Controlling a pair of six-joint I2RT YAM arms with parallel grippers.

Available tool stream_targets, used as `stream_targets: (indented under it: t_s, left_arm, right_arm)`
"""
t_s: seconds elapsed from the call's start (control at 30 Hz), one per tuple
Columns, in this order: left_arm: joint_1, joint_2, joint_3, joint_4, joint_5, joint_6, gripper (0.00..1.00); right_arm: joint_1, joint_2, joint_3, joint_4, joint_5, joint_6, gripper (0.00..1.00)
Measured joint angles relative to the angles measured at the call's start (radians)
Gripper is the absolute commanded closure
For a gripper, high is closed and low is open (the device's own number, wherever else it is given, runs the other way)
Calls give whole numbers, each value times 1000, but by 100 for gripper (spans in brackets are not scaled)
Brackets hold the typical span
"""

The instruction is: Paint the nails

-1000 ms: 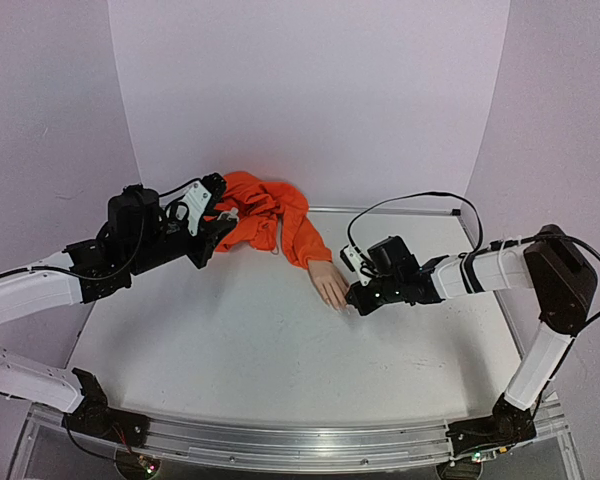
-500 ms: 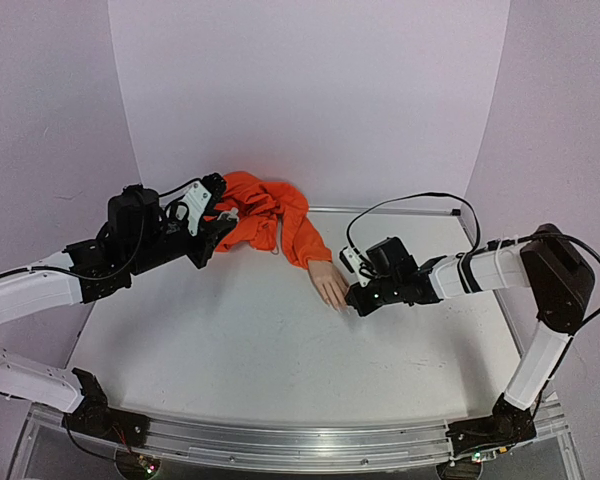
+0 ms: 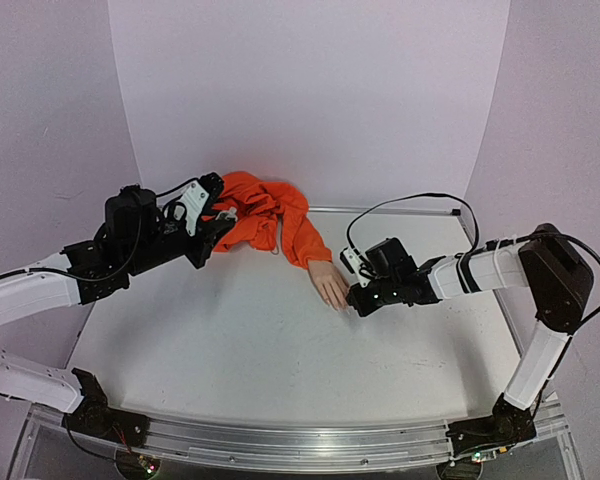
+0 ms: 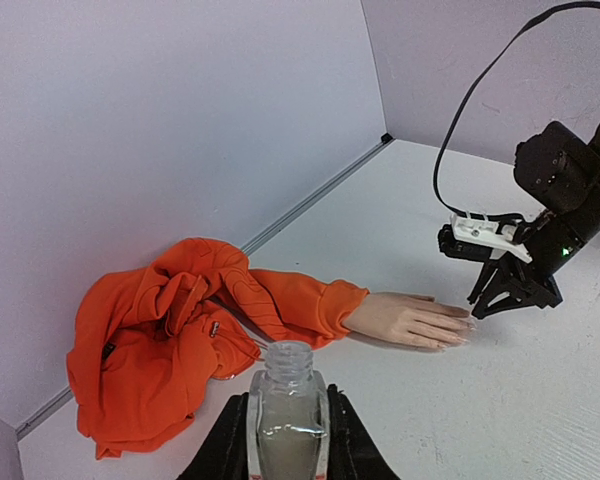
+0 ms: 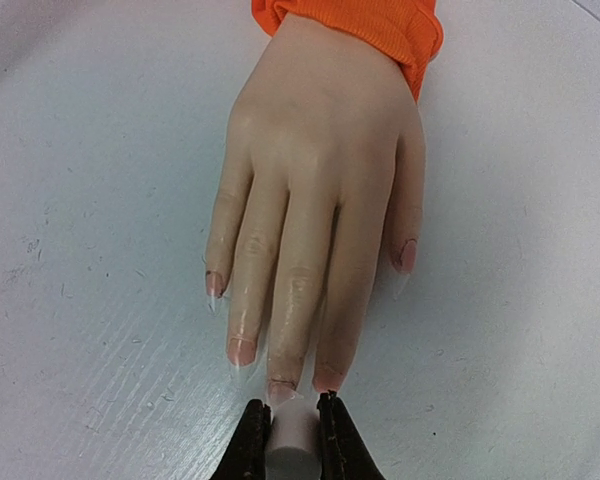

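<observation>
the tiny pale nails (image 5: 242, 350) tip the flesh-coloured mannequin hand (image 5: 320, 170), which lies flat in the middle of the white table (image 3: 230, 340), its orange sleeve (image 5: 360, 25) on the far side. my right claw (image 5: 293, 430) pinches a whitish brush handle (image 5: 293, 452) at the middle fingertip, so i judge painting is underway. i cannot tell which nails carry polish, and the bristles are hidden. my left claw (image 4: 287, 435) clamps the open clear glass bottle (image 4: 285, 385), far left.
</observation>
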Motion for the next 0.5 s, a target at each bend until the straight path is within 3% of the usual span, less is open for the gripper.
stream_targets:
  t_s: [0.5]
  left_arm:
    - [2, -2, 0, 0, 0, 0, 100]
  right_arm:
    - [0, 0, 0, -1, -30, -1, 100]
